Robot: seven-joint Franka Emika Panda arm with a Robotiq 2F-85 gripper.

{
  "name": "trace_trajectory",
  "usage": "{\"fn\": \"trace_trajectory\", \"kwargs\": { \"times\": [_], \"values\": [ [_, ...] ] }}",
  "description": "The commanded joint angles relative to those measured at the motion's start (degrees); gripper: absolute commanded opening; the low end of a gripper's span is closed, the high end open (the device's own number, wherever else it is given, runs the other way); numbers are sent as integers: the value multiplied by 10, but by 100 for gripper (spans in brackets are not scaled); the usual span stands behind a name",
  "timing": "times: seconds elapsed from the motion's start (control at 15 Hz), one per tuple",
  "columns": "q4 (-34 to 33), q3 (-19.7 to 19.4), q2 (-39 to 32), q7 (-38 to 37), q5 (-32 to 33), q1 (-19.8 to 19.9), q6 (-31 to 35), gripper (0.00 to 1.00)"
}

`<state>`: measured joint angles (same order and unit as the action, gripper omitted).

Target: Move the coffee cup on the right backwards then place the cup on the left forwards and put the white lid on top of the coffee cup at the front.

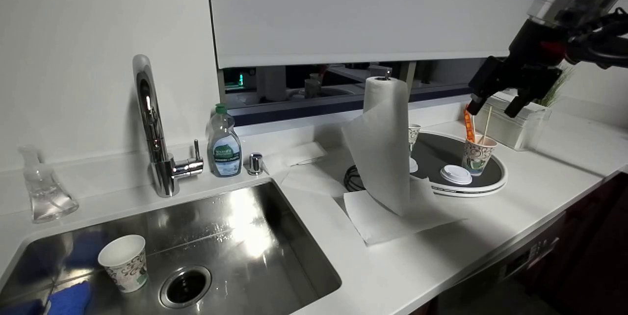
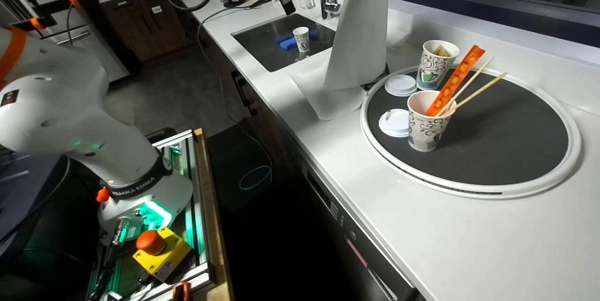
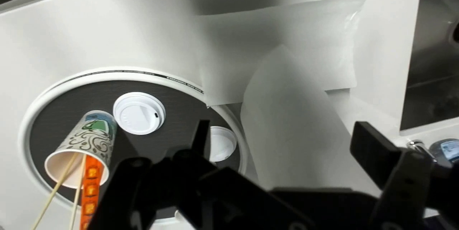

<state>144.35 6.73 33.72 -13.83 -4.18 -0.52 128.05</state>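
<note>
the gripper (image 1: 493,108) hangs up high, jaws spread wide, nothing in its grip. treat the round dark tray (image 2: 511,137) in an exterior view as a clock, top of the view at 12: the stick-filled paper cup (image 2: 425,127) sits around 8 or 9 o'clock, and its wooden sticks (image 2: 487,86) and orange strip (image 2: 453,80) lean out toward 1 or 2. come down onto those and i reckon the whole cup goes over, it looks light and top-heavy. the nearer white lid (image 2: 393,123) is at 9, right beside that cup, so a sloppy drag could shove it. the farther white lid (image 2: 401,84) is at 10, next to the other paper cup (image 2: 431,71) at 11, and i can't tell which lid is meant, so a wrong pick is on the cards. also, the paper towel roll (image 1: 392,128) has a loose sheet (image 3: 283,94) sticking out, and reaching past it for that farther cup could snag it. squeeze too hard and i'd bet a cup buckles.
</note>
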Motion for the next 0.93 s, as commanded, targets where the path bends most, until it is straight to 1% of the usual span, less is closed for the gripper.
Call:
{"fn": "trace_trajectory", "kwargs": {
  "times": [0.0, 0.33, 0.47, 0.53, 0.67, 0.73, 0.87],
  "values": [
    [-4, 1, -6, -10, 8, 3, -1, 100],
    [-8, 4, -12, -18, 12, 7, -1, 100],
    [-18, 39, -41, -115, 31, 40, 25, 100],
    [-22, 50, -57, -151, 35, 48, 44, 100],
    [-36, 86, -104, -235, 74, 77, 103, 100],
    [-43, 109, -127, -278, 103, 99, 131, 100],
    [-57, 156, -169, -364, 167, 161, 168, 100]
  ]
}}
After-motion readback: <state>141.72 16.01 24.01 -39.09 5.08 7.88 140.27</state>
